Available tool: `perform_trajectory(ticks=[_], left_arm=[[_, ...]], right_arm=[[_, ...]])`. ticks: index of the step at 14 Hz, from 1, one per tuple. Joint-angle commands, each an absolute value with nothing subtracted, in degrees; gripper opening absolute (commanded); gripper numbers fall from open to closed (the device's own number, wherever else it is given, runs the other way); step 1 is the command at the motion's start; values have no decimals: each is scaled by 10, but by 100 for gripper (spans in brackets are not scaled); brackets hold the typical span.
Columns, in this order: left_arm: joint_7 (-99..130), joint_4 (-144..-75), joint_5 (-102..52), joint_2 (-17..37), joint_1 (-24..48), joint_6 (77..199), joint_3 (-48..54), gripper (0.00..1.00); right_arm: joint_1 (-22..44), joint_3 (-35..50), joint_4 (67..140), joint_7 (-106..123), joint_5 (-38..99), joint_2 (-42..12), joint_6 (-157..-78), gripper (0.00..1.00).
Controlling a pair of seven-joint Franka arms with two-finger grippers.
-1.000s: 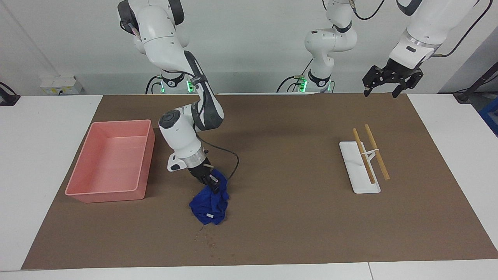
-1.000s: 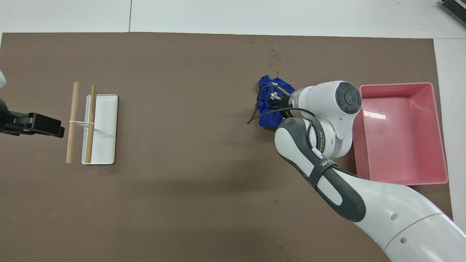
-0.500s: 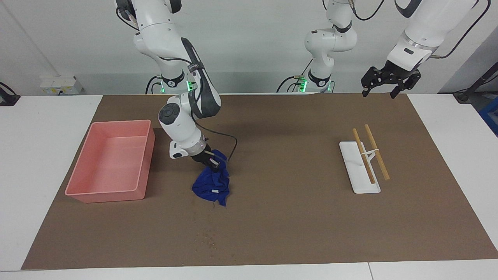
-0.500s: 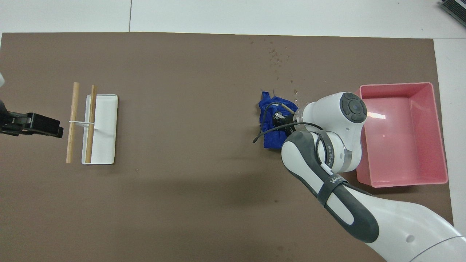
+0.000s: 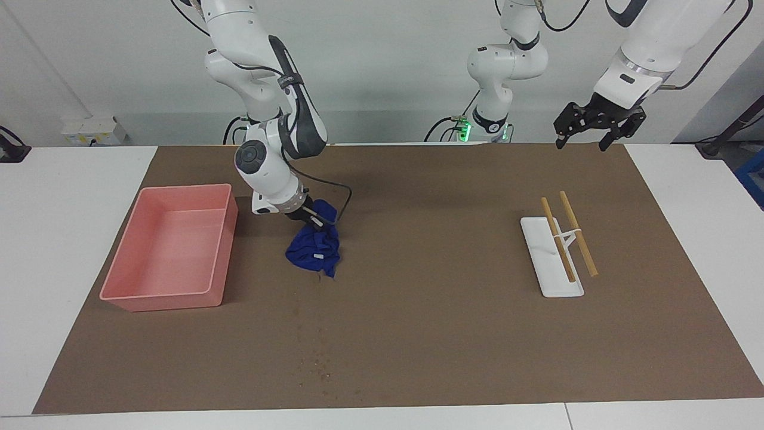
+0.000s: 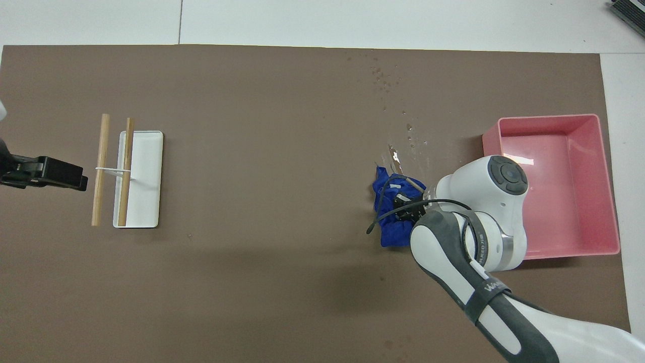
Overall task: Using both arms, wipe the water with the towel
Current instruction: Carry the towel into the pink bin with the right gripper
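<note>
My right gripper point(image 5: 313, 220) is clamped on the upper edge of the towel point(image 5: 313, 249), low over the brown paper point(image 5: 430, 322) beside the pink bin point(image 5: 170, 245). My left gripper point(image 5: 595, 126) waits in the air with its jaws spread, over the mat edge at the left arm's end, about as far from the robots as the white tray point(image 5: 550, 257) and its two wooden sticks point(image 5: 568, 235). The towel lies bunched and trails on the paper from the grip. I judge it light, limp and prone to folding, so a pinch on a thick fold suits it. The water point(image 6: 403, 136) is scattered specks, farther from the robots than the towel.
</note>
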State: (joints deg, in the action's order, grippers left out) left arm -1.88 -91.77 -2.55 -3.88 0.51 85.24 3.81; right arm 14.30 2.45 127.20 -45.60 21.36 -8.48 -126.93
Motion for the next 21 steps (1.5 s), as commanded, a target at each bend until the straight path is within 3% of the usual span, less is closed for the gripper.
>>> perform_trajectory(ticks=[1,6,12,16,21], left_arm=[[-23,-923,-14,-45,10,846,33,100],[-23,-923,-14,-45,10,846,33,100],[-23,-923,-14,-45,10,846,33,100],[-23,-923,-14,-45,10,846,33,100],[-23,-923,-14,-45,10,846,33,100]], right_arm=[[129,27,1298,-456,214,-39,-1218,0],[127,20,1239,-461,205,11,-1098,0],[102,20,1086,-480,137,13,-1000,0],[33,20,1029,-393,81,17,-941,0],[-42,21,1025,-164,-39,13,-968,0]])
